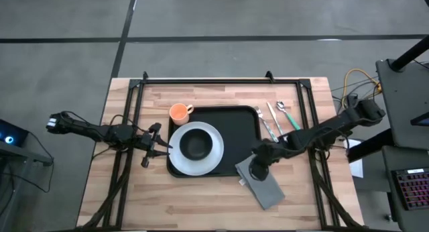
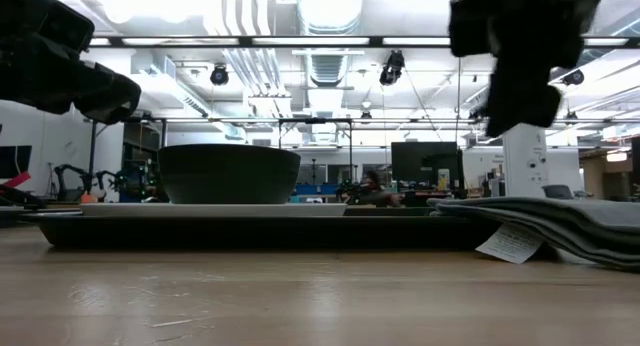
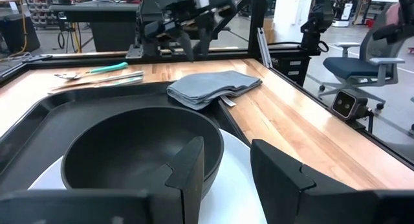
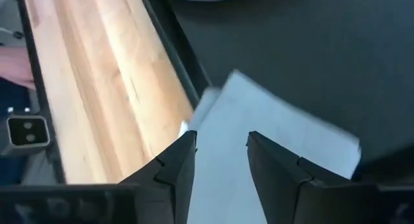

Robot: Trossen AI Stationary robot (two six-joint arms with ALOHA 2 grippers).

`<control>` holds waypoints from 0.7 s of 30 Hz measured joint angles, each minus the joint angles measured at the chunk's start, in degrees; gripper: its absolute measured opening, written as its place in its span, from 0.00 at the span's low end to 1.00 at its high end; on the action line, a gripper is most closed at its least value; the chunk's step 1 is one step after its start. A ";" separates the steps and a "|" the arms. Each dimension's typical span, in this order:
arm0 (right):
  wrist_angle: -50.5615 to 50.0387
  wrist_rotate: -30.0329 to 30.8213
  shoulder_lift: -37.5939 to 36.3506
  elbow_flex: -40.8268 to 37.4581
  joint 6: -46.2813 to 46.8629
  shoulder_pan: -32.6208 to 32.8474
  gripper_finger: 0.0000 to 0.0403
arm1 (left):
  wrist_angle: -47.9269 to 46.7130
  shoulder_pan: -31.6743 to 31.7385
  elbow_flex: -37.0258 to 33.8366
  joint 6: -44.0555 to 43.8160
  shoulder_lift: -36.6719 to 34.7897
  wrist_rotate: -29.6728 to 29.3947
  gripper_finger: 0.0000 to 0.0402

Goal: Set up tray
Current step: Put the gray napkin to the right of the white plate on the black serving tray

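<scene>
**Tray setup: right arm over napkin, left arm at plate edge**

The tray (image 1: 234, 125) lay flat at mid-table, long side running left to right. On its left half sat a white plate (image 1: 209, 158) carrying a small black bowl (image 1: 195, 145); the plate lay just inside the tray's near-left corner. An orange cup (image 1: 179, 112) stood in the tray's far-left corner. Cutlery (image 1: 276, 119) lay on the wood just beside the tray's right edge. A grey folded napkin (image 1: 268, 189) rested partly over the near-right corner, most of it on the table.

Handling, judged: the tray looked rigid, broad and thin, probably light when bare but now loaded with crockery. Its surface appeared smooth, so the plate could slide if it were tipped. The low raised rim was the only purchase; a pinch on a long-side rim, or one on each short end, would keep it level. The napkin was soft and would sag; best taken by the folded edge.

Right gripper (image 4: 220, 156): arm reached in from the right, wrist pointed down over the napkin at the tray's corner. Fingers stood parted above the cloth, holding nothing.

Left gripper (image 3: 223, 169): arm stretched low from the left, levelled at the plate's rim beside the bowl. Fingers apart, nothing between them.
</scene>
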 joint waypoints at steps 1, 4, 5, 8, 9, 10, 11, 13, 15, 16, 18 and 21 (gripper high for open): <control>-1.10 -0.01 -0.24 0.00 1.65 0.82 0.32 | -0.02 0.00 0.00 0.01 0.10 0.00 0.27; -4.81 0.01 -1.02 -0.04 6.39 3.60 0.32 | -0.02 -0.02 0.02 0.02 0.29 0.00 0.27; -6.19 0.00 -1.38 -0.04 7.96 4.60 0.32 | -0.01 0.00 0.02 0.01 0.28 0.00 0.27; -10.05 0.26 -2.29 -0.07 12.34 7.42 0.33 | -0.02 -0.02 0.02 0.02 0.24 0.00 0.27; -10.92 0.64 -2.55 -0.13 13.77 8.21 0.34 | 0.00 -0.01 0.02 0.01 0.21 0.00 0.27; -11.64 1.24 -2.82 -0.22 15.14 9.04 0.34 | 0.00 -0.01 0.00 0.00 0.23 0.00 0.27; -12.06 2.11 -3.02 -0.37 16.40 9.79 0.34 | -0.02 0.01 0.00 0.02 0.31 0.00 0.27; -12.07 3.80 -3.20 -0.92 18.35 11.20 0.35 | -0.02 -0.02 0.00 0.00 0.48 0.00 0.27; -12.25 4.94 -3.20 -1.65 20.48 12.67 0.35 | 0.00 0.01 0.01 0.00 0.61 0.00 0.27; -12.24 4.98 -3.20 -1.99 21.53 13.37 0.35 | -0.01 0.00 0.02 0.01 0.66 0.00 0.27; -12.18 5.16 -3.13 -2.80 23.71 14.84 0.34 | -0.01 -0.01 0.01 0.01 0.66 0.00 0.27; -12.17 7.05 -3.09 -4.19 26.25 16.90 0.33 | -0.02 0.00 0.02 0.01 0.66 0.00 0.27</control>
